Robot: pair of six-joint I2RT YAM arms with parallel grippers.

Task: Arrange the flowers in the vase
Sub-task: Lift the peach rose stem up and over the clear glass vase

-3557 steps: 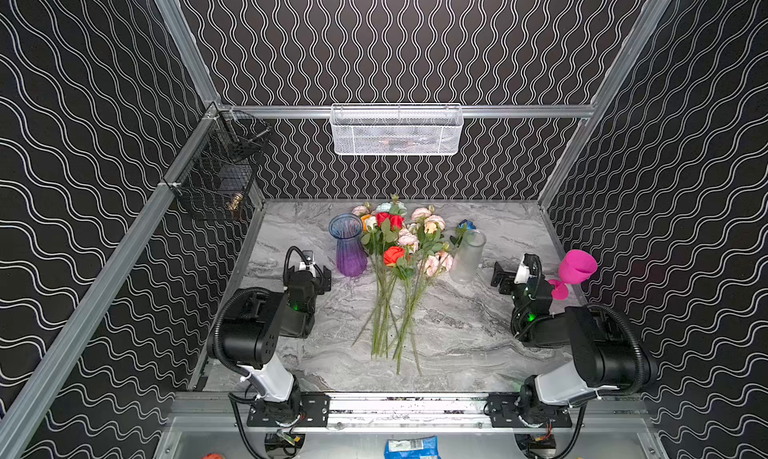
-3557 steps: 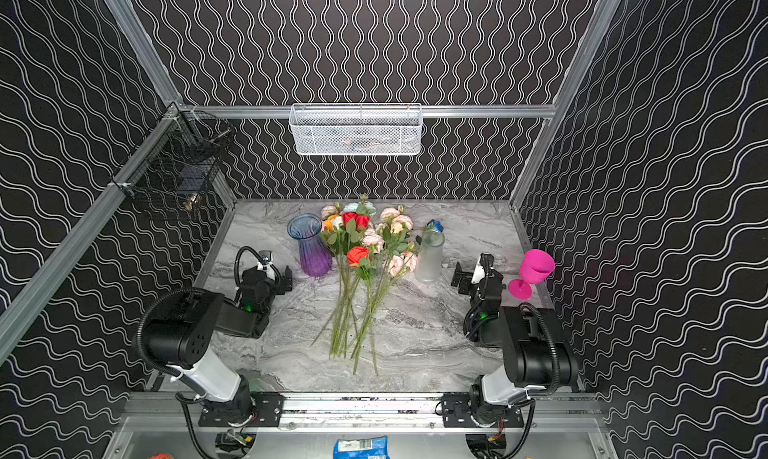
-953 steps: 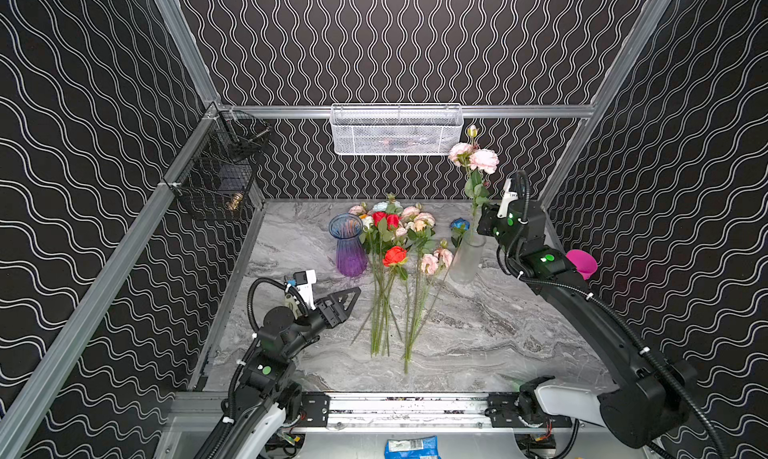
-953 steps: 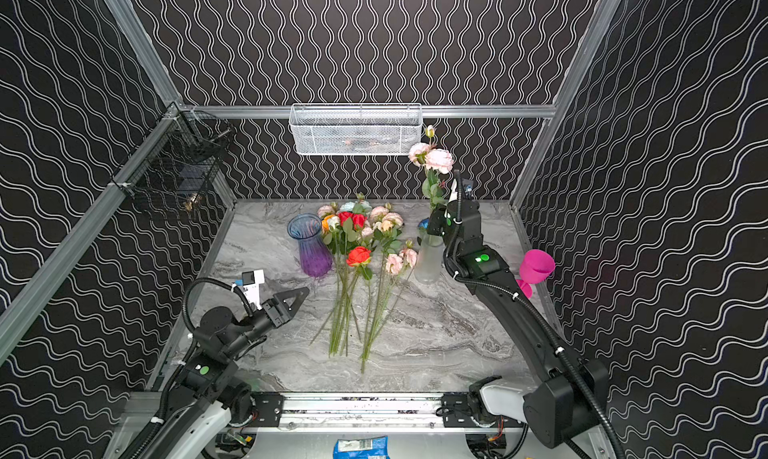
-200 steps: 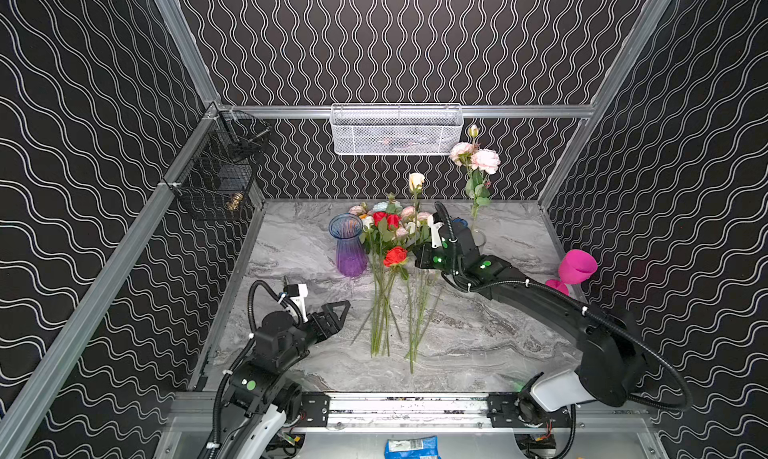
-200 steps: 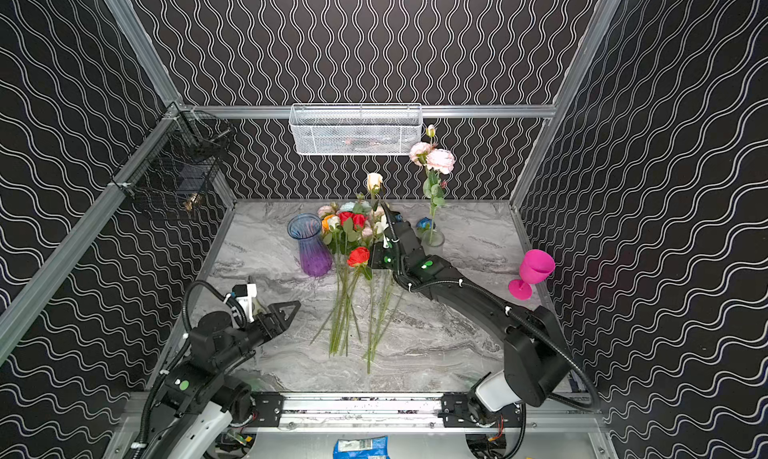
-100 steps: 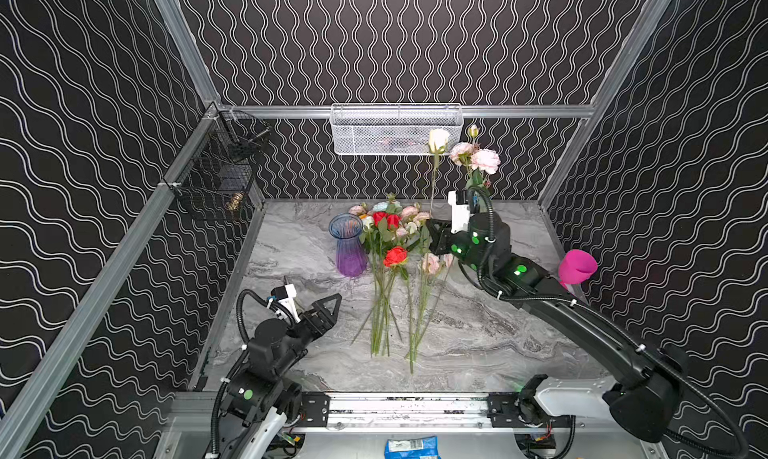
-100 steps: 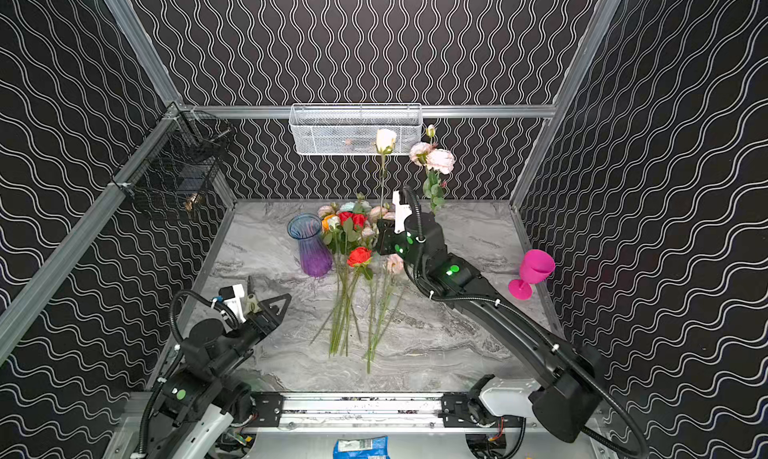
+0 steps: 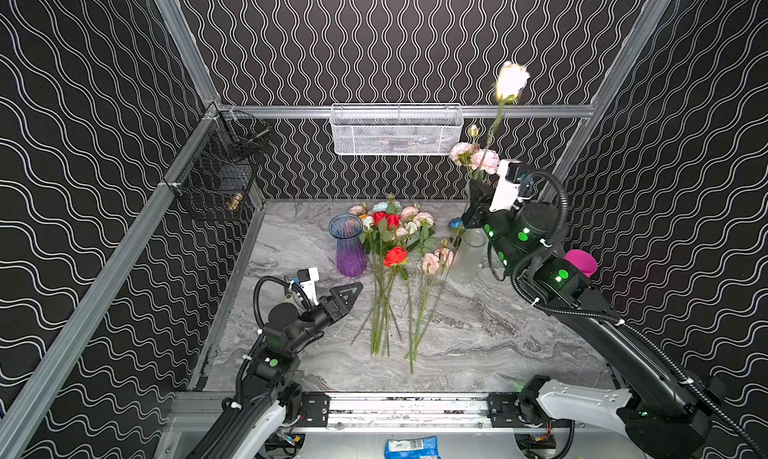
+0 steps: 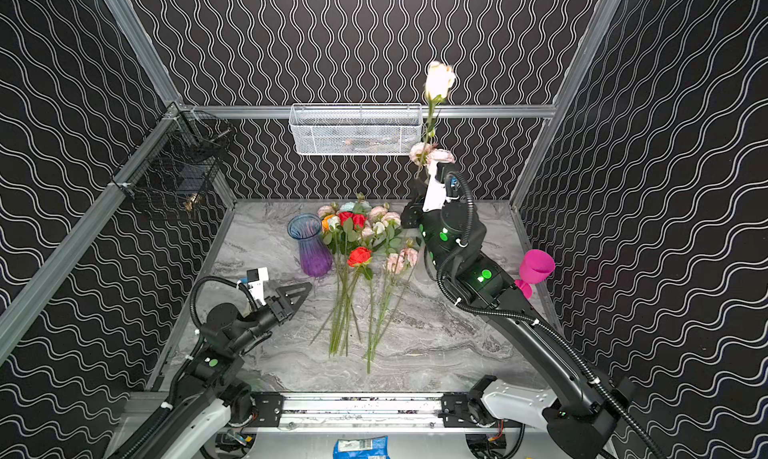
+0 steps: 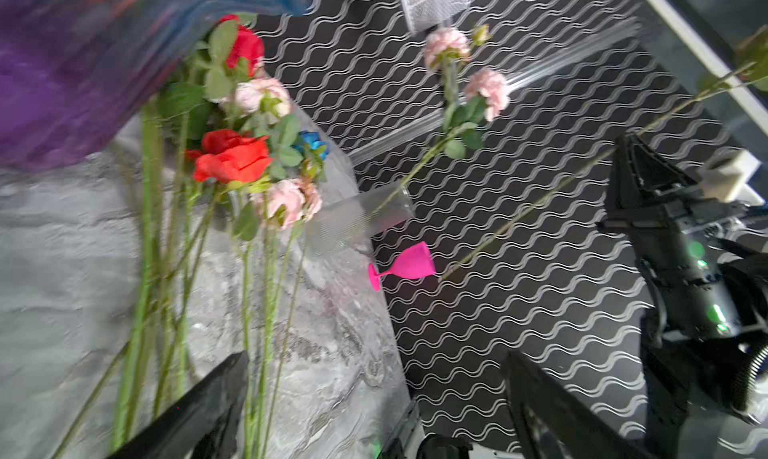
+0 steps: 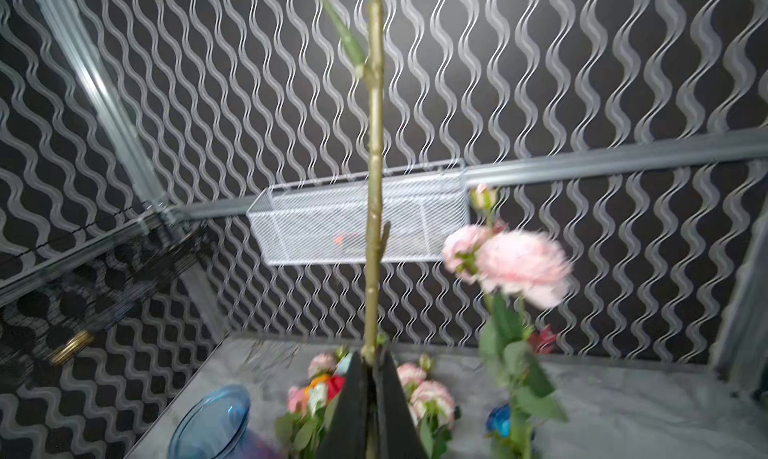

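**Both top views: white flower off the pile, now up beside the clear vase**

Nearest, my left gripper (image 9: 348,291) still hovers by the stems with its jaws wide apart and nothing in them. The other flowers (image 9: 388,270) lie on the table (image 9: 478,344).

A second ago my right gripper (image 12: 372,359) was low over that pile. Now it is raised just beside the clear vase (image 9: 467,257), fingers clamped tight on the stem of the white flower (image 9: 510,78), with the bloom above the back rail (image 9: 561,111).

The pink spray (image 9: 478,159) already stands in that vase, so I judge this is flower two and insertion comes next.

My arm partly hides the vase mouth. I cannot tell whether the stem end is lined up over it. The right wrist view crops the bloom, and both wrist views are blurred.
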